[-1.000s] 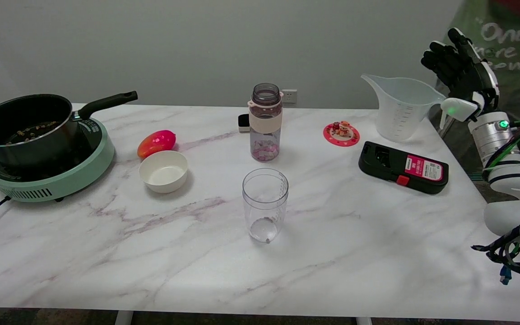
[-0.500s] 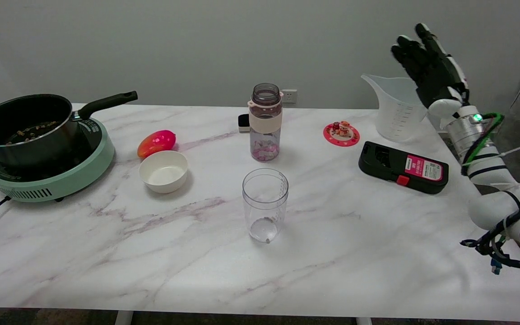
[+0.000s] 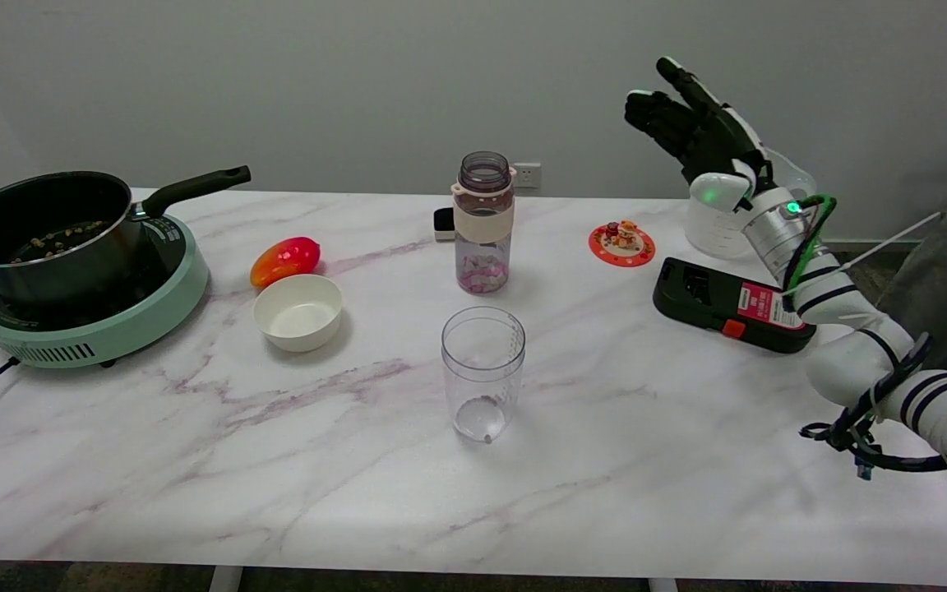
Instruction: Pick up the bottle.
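Task is barely started — the bottle (image 3: 483, 222) stands upright and untouched on the table (image 3: 646, 460), far centre, cap off, mouth open. The right hand (image 3: 699, 131) is up in the air at the far right, fingers spread and holding nothing, well apart from the bottle and above its height. It sits in front of the measuring jug (image 3: 716, 226), partly hiding it. Everything is left to do: cross leftward, drop to the bottle's body, close around it, lift.

Containers:
- Bottle: clear, pale band round the upper body, pinkish bits settled at the bottom; liquid level cannot be told.
- Clear cup (image 3: 482, 372) just in front of the bottle — looks empty apart from a small dark speck at the base.
- White bowl (image 3: 298, 311): looks empty.
- Black pan (image 3: 42, 230) on the green cooker (image 3: 103, 325): brownish bits inside, too small to identify.
- Jug: contents hidden by the hand.

Approach from the right looks open; the cup stands nearer the camera, apart from the bottle.
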